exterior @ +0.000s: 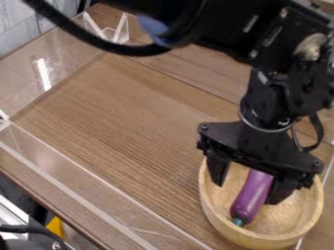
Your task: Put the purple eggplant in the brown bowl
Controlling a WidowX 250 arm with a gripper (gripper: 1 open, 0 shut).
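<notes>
1. purple eggplant [253, 196]: 1
2. brown bowl [303, 218]: 1
3. gripper [257, 174]: 1, on the single black arm [280, 88]
4. bench [117, 117]: 1 wood-grain top
5. clear wall panels [46, 59] around the bench: at least 2 visible
</notes>
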